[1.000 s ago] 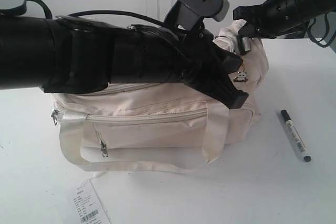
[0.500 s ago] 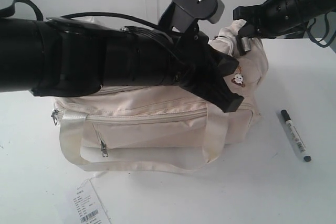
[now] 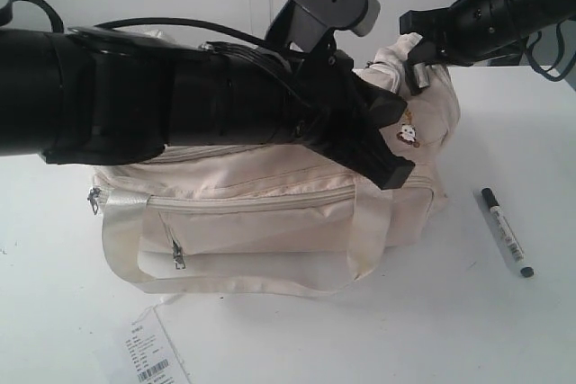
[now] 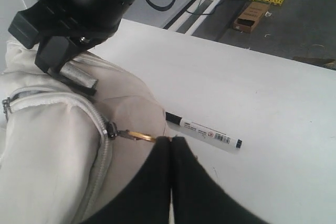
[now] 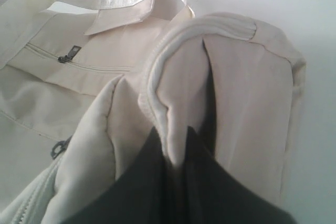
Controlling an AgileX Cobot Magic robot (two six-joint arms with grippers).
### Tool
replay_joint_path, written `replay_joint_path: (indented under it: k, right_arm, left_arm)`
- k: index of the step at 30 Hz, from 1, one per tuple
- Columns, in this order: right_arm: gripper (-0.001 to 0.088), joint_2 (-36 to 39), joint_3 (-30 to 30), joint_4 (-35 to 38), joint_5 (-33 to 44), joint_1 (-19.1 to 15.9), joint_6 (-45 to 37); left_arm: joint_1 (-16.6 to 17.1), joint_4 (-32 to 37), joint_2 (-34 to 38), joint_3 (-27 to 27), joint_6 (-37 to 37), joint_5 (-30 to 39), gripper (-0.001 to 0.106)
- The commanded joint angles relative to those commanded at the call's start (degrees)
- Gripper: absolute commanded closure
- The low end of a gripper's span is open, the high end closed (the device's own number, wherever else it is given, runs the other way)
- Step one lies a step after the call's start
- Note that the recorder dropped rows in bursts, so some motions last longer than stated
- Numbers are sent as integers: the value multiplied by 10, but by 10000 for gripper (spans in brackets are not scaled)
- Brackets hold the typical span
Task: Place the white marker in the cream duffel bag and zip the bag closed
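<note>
The cream duffel bag (image 3: 261, 213) lies on the white table. The white marker (image 3: 507, 232) rests on the table to its right, apart from the bag; the left wrist view shows this marker (image 4: 203, 130) just beyond the fingertips. My left gripper (image 3: 396, 171) reaches across the bag's top to its right end. Its jaws (image 4: 171, 139) are shut, with the gold charm (image 4: 140, 136) on the zip slider running into their tips. My right gripper (image 3: 416, 53) holds the bag's far right end up, shut (image 5: 178, 153) on a fold of cream fabric (image 5: 176, 103).
A white paper barcode tag (image 3: 153, 354) lies at the front left of the table. One webbing handle (image 3: 121, 249) loops down the bag's front, beside a front pocket zip pull (image 3: 179, 256). The table edge and floor clutter show in the left wrist view.
My left arm has hardly moved, its gripper tip still at the bag's right end. The right gripper and the marker have not moved.
</note>
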Motion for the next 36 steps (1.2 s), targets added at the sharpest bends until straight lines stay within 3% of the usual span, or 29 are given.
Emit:
replay_joint_path:
  k: [36]
  right_arm:
    - [868,0,0,0,0,0,0]
  left_arm:
    - [0,0,-40,64,2,-30,1053]
